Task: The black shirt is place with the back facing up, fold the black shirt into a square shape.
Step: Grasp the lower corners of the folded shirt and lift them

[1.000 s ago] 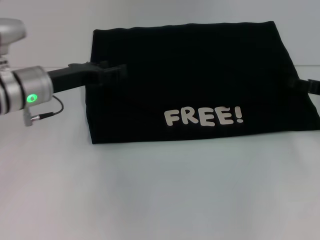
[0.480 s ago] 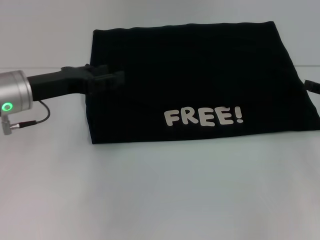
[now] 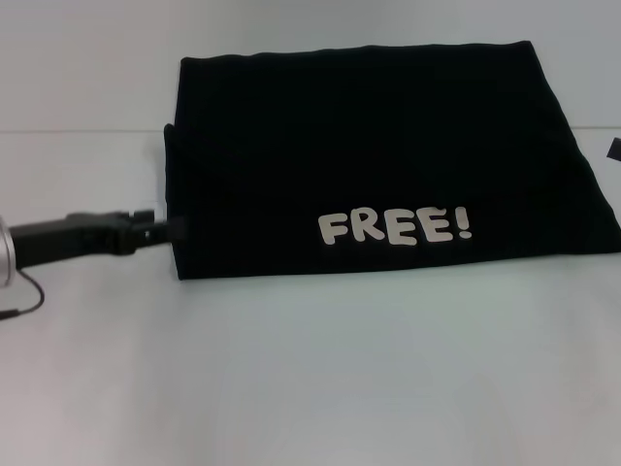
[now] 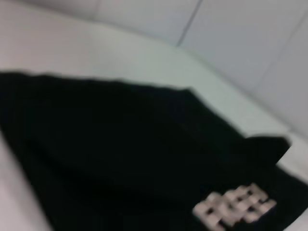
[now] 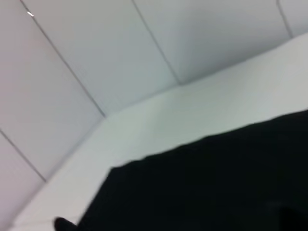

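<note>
The black shirt (image 3: pixel 388 160) was seen lying flat, lettering up, just beside the left gripper (image 3: pixel 160 231), which sat low at its near-left edge; finger spread couldn't be told. Right gripper (image 3: pixel 615 149) was barely seen at the shirt's far side, open. Folding was judged still to be done; next move likely takes the left gripper to the shirt's front left corner.

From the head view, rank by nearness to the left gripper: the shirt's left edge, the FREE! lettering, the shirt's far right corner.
Measured from the left gripper:
1. Black shirt, left edge: right beside it.
2. FREE! lettering: near the shirt's front, middle.
3. Far right corner: farthest.
</note>
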### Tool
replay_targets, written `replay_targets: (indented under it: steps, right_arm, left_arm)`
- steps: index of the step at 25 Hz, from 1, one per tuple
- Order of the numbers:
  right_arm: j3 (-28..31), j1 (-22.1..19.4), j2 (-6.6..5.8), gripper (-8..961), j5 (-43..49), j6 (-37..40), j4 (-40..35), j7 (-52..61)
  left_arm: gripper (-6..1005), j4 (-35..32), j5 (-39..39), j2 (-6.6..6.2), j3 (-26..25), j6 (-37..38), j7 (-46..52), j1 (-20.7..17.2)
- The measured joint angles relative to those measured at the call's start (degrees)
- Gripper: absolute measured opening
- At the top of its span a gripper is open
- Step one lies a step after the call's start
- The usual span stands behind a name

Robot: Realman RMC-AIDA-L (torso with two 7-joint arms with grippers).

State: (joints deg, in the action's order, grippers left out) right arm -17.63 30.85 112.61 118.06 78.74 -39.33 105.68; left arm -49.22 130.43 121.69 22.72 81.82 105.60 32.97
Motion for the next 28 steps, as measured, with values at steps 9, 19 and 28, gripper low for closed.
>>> replay_targets:
  steps: [9, 19, 28]
  right_arm:
    - [1.2, -0.1, -0.07, 839, -0.4, 1.1, 0.1, 2.6]
    - [0.9, 0.5, -0.45, 839, -0.4, 0.0, 0.1, 3.8]
    - [0.8, 0.8, -0.51, 838, -0.2, -0.5, 0.1, 3.9]
  left_arm:
    - [645, 5.8, 5.8, 0.82, 5.6, -11.5, 0.4, 0.8]
    - [644, 10.5, 5.9, 0.57, 7.8, -17.4, 0.4, 3.5]
    - [642, 11.0, 6.0, 0.57, 9.2, -20.2, 0.7, 4.2]
